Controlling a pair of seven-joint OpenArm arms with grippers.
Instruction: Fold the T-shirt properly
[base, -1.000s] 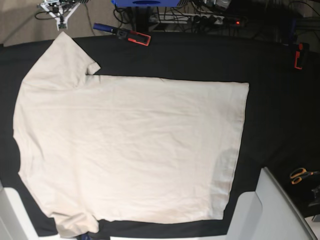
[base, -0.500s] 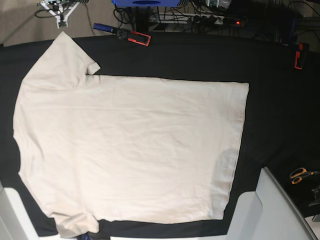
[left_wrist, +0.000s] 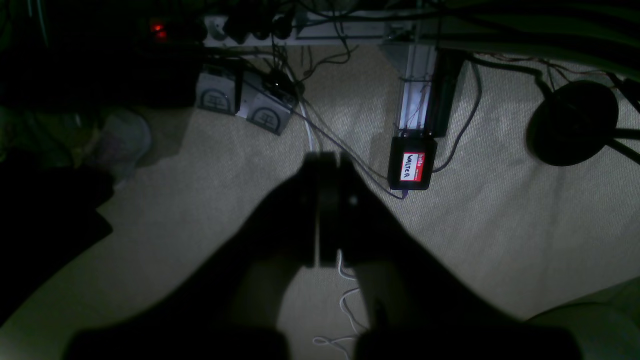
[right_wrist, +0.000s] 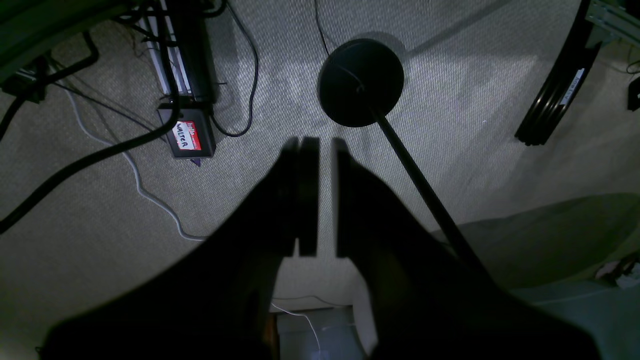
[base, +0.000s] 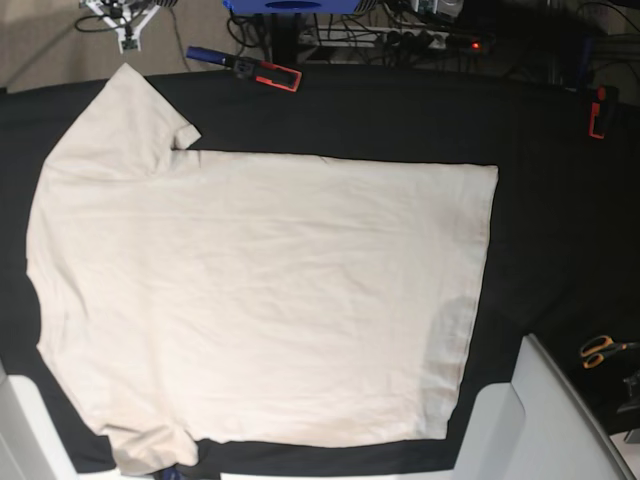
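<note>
One T-shirt (base: 260, 300), cream, spread flat and unfolded on black cloth (base: 540, 200); collar end toward the base view's left, hem toward its right, one sleeve reaching the upper left, the other at the bottom edge. Nothing touching it. Near the cloth's top edge, a red-and-blue clamp (base: 245, 68); at the right edge, a second clamp (base: 597, 110); lower right, orange-handled scissors (base: 603, 350).

Both arms well away from the shirt, wrist cameras pointing down at beige carpet (left_wrist: 500, 225). Left gripper (left_wrist: 327, 160): jaws pressed together, holding nothing. Right gripper (right_wrist: 325, 145): jaws almost together, a thin slit of carpet showing between, holding nothing. Beyond each, a black box with a red name label (left_wrist: 413, 168), cables, and a round black stand base (right_wrist: 361, 82).
</note>
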